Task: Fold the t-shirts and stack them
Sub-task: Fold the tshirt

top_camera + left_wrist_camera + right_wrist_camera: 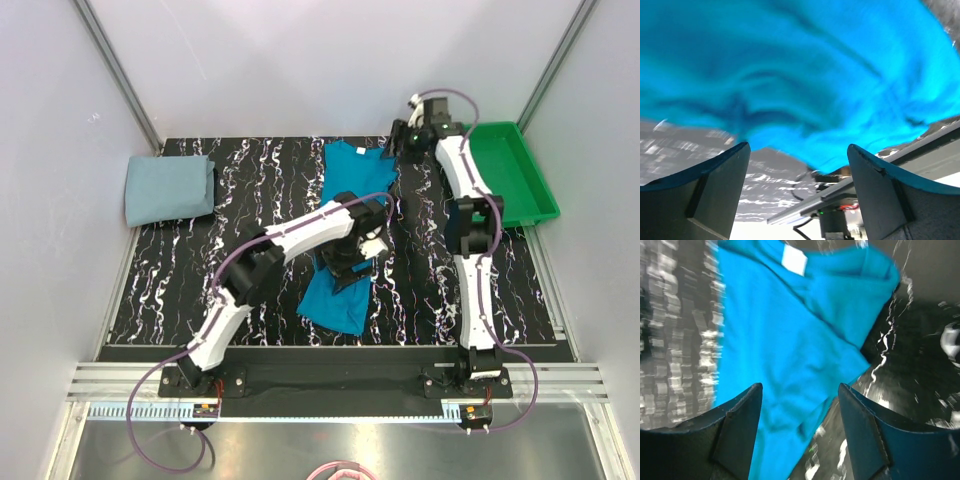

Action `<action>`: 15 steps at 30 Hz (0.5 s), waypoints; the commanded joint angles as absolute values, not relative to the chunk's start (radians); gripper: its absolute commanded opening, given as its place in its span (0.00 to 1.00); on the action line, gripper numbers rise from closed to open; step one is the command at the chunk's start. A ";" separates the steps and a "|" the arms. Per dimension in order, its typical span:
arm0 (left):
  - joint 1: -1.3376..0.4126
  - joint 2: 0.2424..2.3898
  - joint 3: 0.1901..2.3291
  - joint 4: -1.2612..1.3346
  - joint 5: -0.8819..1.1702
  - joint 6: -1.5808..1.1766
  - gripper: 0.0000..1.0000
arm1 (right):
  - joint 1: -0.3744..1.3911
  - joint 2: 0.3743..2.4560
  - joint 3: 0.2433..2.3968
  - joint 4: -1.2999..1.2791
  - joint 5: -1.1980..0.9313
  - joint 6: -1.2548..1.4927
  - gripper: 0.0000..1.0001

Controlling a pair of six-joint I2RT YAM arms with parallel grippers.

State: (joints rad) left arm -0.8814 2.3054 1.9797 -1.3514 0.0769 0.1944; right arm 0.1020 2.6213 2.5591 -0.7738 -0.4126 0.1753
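A bright teal-blue t-shirt lies lengthwise down the middle of the black marbled table, collar at the far end, hem near the front. It fills the left wrist view and the right wrist view. A pale grey-blue t-shirt lies folded at the far left. My left gripper is open above the teal shirt's lower half, with nothing between its fingers. My right gripper is open above the shirt's far right sleeve, near the collar tag.
A green plastic tray stands at the far right of the table. Grey walls close in the back and sides. A metal rail runs along the near edge by the arm bases.
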 commanded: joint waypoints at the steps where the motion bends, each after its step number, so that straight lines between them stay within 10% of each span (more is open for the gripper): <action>1: -0.879 2.152 1.948 -1.322 -0.024 0.224 0.86 | 0.094 2.392 2.536 -0.719 -0.477 0.213 0.70; 15: -0.885 2.060 1.890 -1.316 0.147 0.216 0.84 | 0.121 2.477 2.210 -0.560 -0.913 0.600 0.72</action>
